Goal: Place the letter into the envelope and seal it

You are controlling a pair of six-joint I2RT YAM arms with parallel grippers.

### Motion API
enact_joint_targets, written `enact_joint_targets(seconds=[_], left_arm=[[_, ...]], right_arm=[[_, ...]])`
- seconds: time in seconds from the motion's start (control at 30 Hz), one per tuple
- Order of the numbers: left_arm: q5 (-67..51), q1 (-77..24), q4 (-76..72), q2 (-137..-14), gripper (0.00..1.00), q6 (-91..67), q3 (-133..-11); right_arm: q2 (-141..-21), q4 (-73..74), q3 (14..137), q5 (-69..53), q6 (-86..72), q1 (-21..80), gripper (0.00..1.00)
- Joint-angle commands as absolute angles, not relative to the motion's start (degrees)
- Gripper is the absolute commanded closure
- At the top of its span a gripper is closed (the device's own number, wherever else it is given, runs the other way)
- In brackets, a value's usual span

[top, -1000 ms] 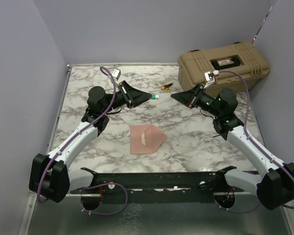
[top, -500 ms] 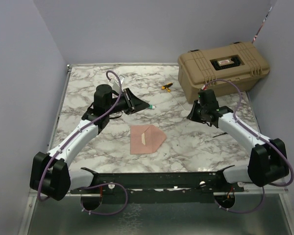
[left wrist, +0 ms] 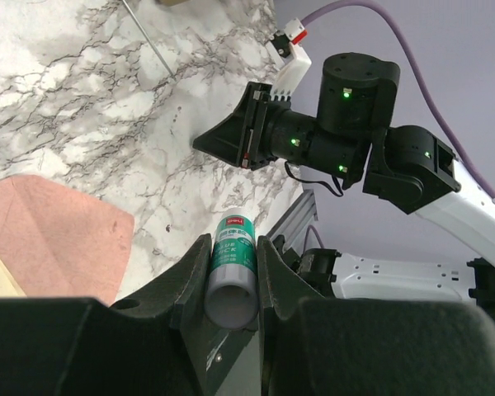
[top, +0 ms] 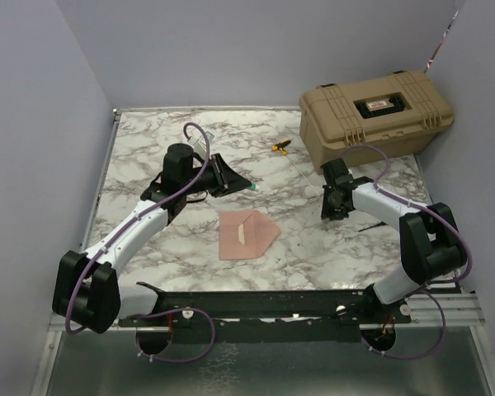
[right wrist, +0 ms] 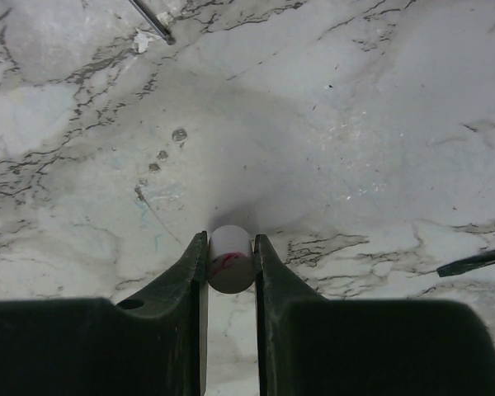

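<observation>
The salmon-tan envelope (top: pixel 246 234) lies flat mid-table with its triangular flap open and pointing right; a pale cream strip shows on it. It also shows in the left wrist view (left wrist: pixel 49 239). No separate letter sheet is visible. My left gripper (top: pixel 246 185) hovers just behind the envelope, shut on a green-labelled glue stick (left wrist: pixel 233 264) between its jaws (left wrist: pixel 233 247). My right gripper (top: pixel 330 210) points down at the table to the right of the envelope, shut on a small white cap (right wrist: pixel 230 260) with a red mark, held at its fingertips (right wrist: pixel 230 247) close to the marble.
A tan hard case (top: pixel 375 111) stands at the back right. A small yellow-and-black tool (top: pixel 280 146) lies left of it. A thin metal rod (right wrist: pixel 148 21) lies on the marble ahead of the right gripper. Walls close in the left and back.
The right arm has drawn back to the right and tipped down, bringing the white cap close to the table. The left gripper has shifted slightly nearer the envelope, still holding the glue stick.
</observation>
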State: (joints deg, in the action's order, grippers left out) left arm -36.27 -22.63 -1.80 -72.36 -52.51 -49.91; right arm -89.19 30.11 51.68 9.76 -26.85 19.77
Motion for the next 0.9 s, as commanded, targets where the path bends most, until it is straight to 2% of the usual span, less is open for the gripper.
enact_joint_targets(seconds=[0.0, 0.13, 0.3, 0.57, 0.7, 0.87], left_arm=[[-34.80, -22.85, -1.06, -72.60, 1.00, -51.26, -50.10], [-34.89, -22.88, -0.88, -72.42, 1.00, -51.07, -50.05], [-34.59, -22.85, -0.70, -72.33, 1.00, -50.99, -49.84], [-34.58, -22.86, -0.53, -72.57, 1.00, -50.98, -50.07], [-34.87, -22.89, -0.48, -72.68, 1.00, -50.77, -50.36], [-36.18, -23.68, -0.42, -73.10, 1.00, -50.22, -50.71]], right_arm=[[-91.68, 30.60, 52.47, 12.00, -25.96, 19.57, 0.85], [-91.76, 30.32, 52.55, 12.06, -25.95, 19.60, 0.80], [-92.43, 30.66, 52.70, 11.45, -25.67, 19.60, 0.68], [-91.98, 31.55, 53.37, 10.66, -25.49, 19.60, 0.62], [-89.08, 33.88, 54.91, 9.85, -25.65, 19.57, 0.56], [-79.27, 37.70, 57.03, 11.26, -25.91, 19.58, 0.42]])
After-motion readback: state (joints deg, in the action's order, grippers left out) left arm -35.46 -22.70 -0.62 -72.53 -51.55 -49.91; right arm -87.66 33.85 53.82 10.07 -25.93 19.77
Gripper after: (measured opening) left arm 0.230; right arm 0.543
